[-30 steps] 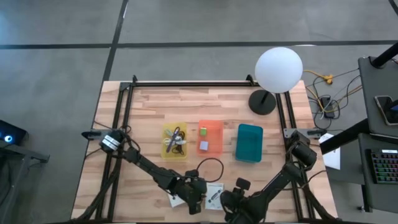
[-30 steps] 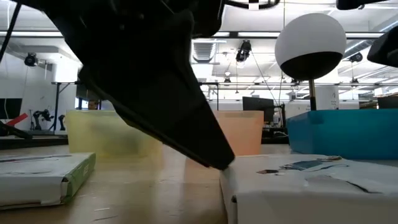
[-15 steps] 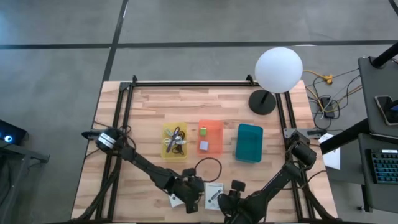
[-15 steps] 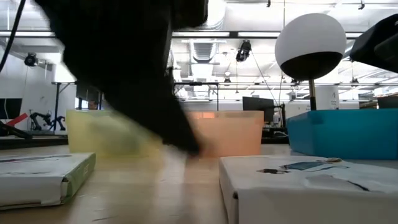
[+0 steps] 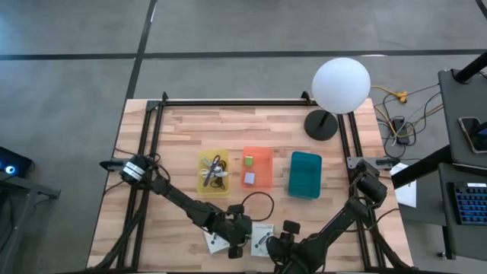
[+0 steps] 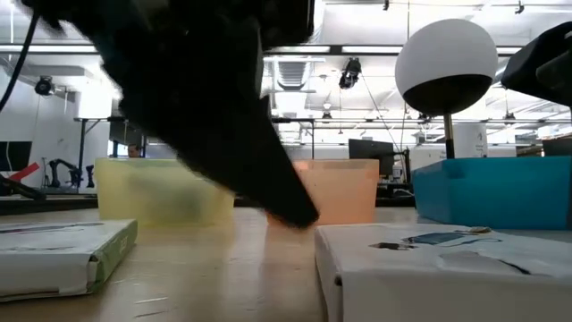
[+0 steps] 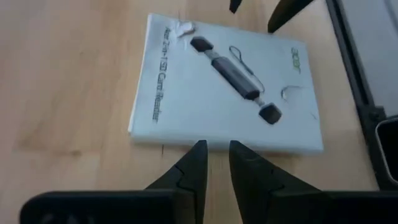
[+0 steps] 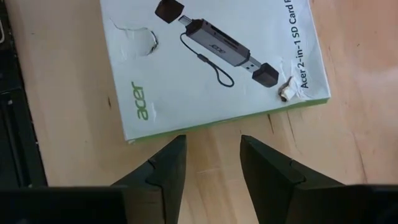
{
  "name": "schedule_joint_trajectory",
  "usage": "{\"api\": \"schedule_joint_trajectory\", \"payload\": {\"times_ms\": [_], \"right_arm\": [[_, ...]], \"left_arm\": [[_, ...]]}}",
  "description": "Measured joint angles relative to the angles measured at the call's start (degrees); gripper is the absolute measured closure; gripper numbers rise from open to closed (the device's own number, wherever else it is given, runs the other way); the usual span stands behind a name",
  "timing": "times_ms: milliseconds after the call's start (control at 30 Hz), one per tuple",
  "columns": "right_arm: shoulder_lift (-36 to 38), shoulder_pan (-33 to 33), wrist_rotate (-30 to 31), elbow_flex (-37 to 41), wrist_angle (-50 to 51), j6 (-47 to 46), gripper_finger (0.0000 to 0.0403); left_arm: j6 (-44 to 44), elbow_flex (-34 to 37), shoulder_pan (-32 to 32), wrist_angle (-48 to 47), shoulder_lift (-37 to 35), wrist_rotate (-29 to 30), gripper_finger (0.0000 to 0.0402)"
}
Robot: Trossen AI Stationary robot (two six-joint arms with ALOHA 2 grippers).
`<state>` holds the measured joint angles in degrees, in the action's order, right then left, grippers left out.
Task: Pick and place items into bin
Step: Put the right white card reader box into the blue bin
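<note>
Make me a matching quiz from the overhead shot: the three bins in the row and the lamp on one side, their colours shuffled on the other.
Things:
1. left bin
2. middle bin
3. right bin
4. lamp

Colours:
A. white
B. teal
C. yellow
D. orange

Pairs: 1-C, 2-D, 3-B, 4-A

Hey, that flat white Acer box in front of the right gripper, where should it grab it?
Probably across its two long edges, coming straight down. The box lies flat on the table, likely too thin to pinch from the side, and the open right gripper faces its green-edged side.
</note>
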<state>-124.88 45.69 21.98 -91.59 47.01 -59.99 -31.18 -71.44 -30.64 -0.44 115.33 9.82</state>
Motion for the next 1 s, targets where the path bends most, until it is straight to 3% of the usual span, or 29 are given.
{"api": "schedule_joint_trajectory", "payload": {"times_ms": [167, 767, 1000], "right_arm": [[0.00, 0.00, -1.06, 0.00, -0.72, 0.42, 0.0257], [-0.02, -0.35, -1.09, 0.00, -0.91, 0.65, 0.0261], [-0.02, -0.37, -1.31, 0.00, -1.11, 0.46, 0.0257]], "left_arm": [[-1.10, -0.09, 0.20, 1.87, 1.40, -2.03, 0.0350], [-1.47, -1.01, 0.61, 7.08, 0.62, -0.87, 0.0350], [-1.53, 0.85, 0.64, 5.33, 1.53, -2.05, 0.0350]]}}
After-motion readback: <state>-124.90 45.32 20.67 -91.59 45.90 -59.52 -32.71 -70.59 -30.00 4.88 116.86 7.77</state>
